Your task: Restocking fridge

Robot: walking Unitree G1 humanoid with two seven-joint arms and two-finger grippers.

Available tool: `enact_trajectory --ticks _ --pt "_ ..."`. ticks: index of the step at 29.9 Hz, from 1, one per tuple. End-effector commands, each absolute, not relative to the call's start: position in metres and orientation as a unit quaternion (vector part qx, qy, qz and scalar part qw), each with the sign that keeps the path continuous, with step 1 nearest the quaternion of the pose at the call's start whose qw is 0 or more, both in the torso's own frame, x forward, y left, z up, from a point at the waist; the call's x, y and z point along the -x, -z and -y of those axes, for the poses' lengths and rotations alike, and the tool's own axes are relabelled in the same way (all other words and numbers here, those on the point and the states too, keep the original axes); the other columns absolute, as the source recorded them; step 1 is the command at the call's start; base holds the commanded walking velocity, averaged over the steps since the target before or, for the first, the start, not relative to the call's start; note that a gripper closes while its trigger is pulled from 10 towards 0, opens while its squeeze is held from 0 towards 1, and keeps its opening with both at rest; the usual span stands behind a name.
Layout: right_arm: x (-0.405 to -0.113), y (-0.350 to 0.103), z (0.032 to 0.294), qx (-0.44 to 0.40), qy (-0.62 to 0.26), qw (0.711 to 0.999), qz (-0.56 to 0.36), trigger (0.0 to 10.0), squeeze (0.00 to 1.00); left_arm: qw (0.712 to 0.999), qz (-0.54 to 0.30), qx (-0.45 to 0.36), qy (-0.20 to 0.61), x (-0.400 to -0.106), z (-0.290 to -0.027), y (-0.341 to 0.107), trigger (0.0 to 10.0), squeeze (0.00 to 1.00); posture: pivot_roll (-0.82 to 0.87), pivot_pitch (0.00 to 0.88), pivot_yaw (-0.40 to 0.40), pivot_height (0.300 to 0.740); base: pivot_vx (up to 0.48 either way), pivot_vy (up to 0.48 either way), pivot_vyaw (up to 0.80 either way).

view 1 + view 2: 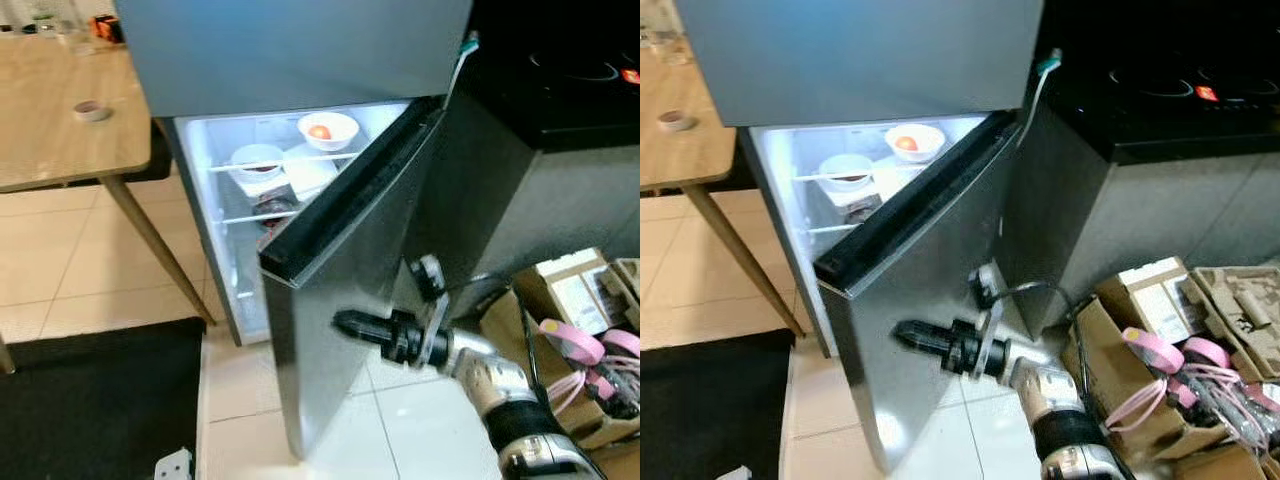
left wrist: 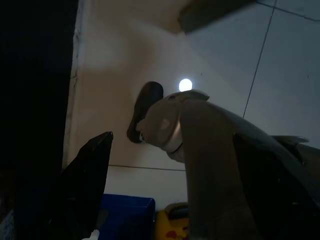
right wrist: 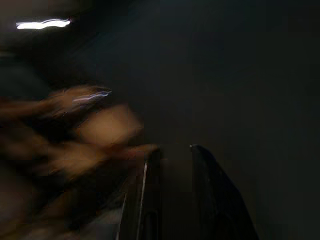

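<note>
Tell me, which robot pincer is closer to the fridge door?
The right. The right pincer is up against the outer face of the open fridge door. The left pincer hangs low over the floor tiles, away from the door.

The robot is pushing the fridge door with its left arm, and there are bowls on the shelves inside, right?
Not quite: it is the right gripper against the fridge door, as the left eye view shows. The bowls do sit on the shelves inside.

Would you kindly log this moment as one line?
right gripper: against fridge door | door: half open | bowls: on shelf
</note>
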State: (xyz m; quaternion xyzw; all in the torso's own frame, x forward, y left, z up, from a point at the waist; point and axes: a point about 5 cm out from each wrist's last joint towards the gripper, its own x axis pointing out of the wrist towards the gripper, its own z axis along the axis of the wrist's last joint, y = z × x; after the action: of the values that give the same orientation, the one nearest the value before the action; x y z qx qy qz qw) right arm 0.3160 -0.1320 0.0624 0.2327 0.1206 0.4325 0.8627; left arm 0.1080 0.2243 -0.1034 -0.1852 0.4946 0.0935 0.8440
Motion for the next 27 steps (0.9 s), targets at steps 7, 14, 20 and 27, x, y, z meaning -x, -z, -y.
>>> enact_trajectory --ticks 7,14,20,27 --pt "-0.248 0.028 0.218 -0.133 -0.128 0.925 -0.333 10.0 0.00 0.837 -0.505 0.189 -0.096 -0.101 -0.224 0.106 10.0 0.00 -0.01 0.000 -0.036 0.740 0.000 0.000 0.11" --pt "-0.175 0.073 0.242 -0.025 -0.062 0.866 -0.495 10.0 0.00 0.841 -0.503 0.174 -0.096 -0.104 -0.226 0.104 10.0 0.00 -0.01 0.000 -0.030 0.740 0.000 0.000 0.76" --pt "-0.140 0.089 0.244 0.025 -0.045 0.833 -0.552 10.0 0.00 0.844 -0.502 0.164 -0.096 -0.107 -0.226 0.104 10.0 0.00 -0.01 0.000 -0.030 0.740 0.000 0.000 0.76" --pt "-0.110 0.101 0.238 0.035 -0.039 0.801 -0.596 10.0 0.00 0.844 -0.502 0.164 -0.094 -0.112 -0.221 0.104 10.0 0.00 -0.01 0.000 -0.036 0.740 0.000 0.000 0.76"
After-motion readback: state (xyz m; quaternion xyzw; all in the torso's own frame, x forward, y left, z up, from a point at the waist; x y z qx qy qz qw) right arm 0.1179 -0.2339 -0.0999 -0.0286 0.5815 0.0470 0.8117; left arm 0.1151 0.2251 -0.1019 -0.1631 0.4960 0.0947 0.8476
